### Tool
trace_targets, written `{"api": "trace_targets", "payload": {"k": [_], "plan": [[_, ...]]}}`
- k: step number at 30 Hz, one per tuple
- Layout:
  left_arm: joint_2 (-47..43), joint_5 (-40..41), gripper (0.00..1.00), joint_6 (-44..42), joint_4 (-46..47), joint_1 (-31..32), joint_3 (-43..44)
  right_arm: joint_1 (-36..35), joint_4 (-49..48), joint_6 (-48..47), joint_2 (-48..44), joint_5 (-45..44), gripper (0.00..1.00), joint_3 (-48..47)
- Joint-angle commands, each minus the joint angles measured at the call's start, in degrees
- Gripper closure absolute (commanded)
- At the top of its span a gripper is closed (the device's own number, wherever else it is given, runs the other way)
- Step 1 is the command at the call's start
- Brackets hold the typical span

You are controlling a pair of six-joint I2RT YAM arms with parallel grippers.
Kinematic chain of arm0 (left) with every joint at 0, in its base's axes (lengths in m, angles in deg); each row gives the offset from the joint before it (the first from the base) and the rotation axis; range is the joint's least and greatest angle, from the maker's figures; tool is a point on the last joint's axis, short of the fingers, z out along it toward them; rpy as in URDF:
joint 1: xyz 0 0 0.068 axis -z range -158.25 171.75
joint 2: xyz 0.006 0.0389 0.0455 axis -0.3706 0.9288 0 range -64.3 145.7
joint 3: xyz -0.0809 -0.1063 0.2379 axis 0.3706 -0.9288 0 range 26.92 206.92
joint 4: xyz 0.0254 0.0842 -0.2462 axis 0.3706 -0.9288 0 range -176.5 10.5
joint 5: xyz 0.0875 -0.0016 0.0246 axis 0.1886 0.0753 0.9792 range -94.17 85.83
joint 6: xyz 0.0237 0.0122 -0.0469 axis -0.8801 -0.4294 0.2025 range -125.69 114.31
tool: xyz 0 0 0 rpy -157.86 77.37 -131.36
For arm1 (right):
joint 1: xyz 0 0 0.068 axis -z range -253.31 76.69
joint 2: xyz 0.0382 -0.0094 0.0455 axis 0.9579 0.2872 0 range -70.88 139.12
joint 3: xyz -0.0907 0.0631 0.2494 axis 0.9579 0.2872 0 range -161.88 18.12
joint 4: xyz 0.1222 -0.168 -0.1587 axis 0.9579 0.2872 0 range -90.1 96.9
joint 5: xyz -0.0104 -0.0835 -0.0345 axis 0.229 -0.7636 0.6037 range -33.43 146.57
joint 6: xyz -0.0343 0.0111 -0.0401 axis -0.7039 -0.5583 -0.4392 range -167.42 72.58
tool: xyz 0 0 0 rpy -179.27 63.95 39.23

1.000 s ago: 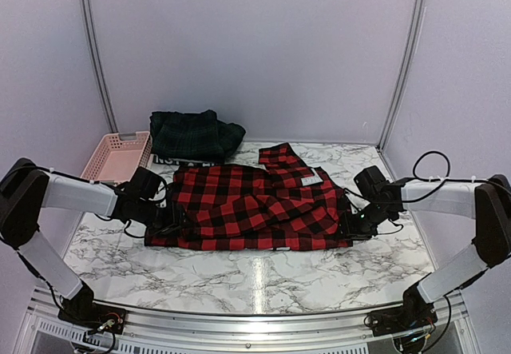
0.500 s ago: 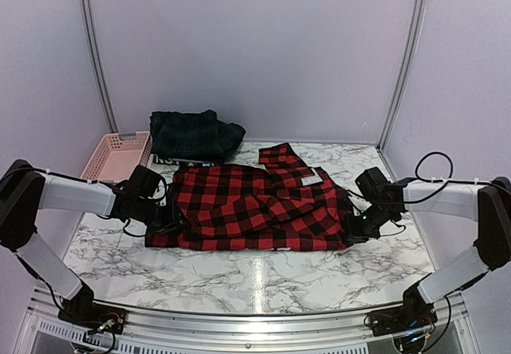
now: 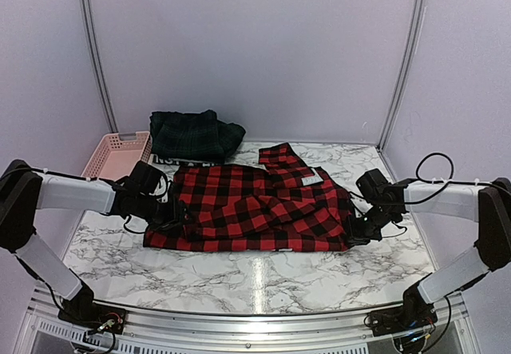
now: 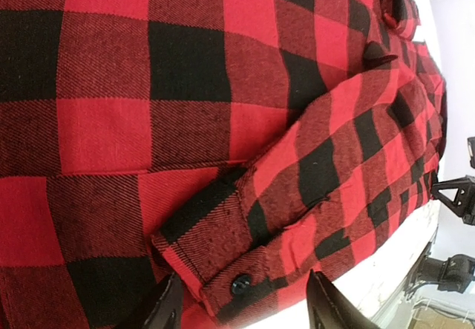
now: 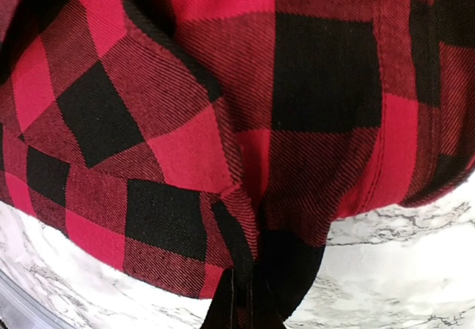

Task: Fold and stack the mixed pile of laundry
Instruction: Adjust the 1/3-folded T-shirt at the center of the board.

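1. Left gripper point(image 4: 243, 293) is standing with its fingers spread. They are straddling the buttoned cuff point(image 4: 215, 258) of the red-and-black checked shirt point(image 3: 255, 206) at its left edge, without pinching it.
2. Right gripper point(image 5: 245, 303) is pressing its fingers together on a fold of hem at the shirt's right edge. The shirt itself is lying spread across the middle of the marble table point(image 3: 263, 278).
3. Only the right side is being gripped, so a lift now would likely be dragging the shirt askew and undoing the folded-in sleeve.
4. Closing the left fingers on the cuff alone risks pulling the sleeve out while the body layers are lying flat beneath.
5. The right pinch is looking thin, so the cloth could be slipping free under tension.
6. The dark green plaid piece point(image 3: 196, 134) is sitting at the back beside the pink basket point(image 3: 116, 158). What is lying under it is too small to tell.
7. How many layers the right fingers are holding is hidden, and from overhead the wrists are covering both sets of fingertips.
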Motion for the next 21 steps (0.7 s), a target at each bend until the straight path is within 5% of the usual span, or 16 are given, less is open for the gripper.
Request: {"api": "trace_targets", "payload": {"k": [1, 5, 14, 21], "plan": [[3.55, 0.08, 0.4, -0.1, -2.62, 0.29, 1.19, 0.74, 1.43, 1.51, 1.23, -2.76, 1.0, 1.06], [5.5, 0.43, 0.45, 0.11, -2.58, 0.56, 1.79, 0.76, 1.63, 1.44, 1.87, -4.5, 1.0, 1.48], [3.6, 1.07, 1.0, -2.54, -7.43, 0.48, 7.16, 0.78, 2.18, 2.43, 2.72, -8.09, 1.0, 1.62], [1.93, 4.51, 1.0, -6.51, -15.85, -1.11, 10.5, 0.74, 2.25, 2.58, 3.11, -8.89, 1.0, 1.61]]}}
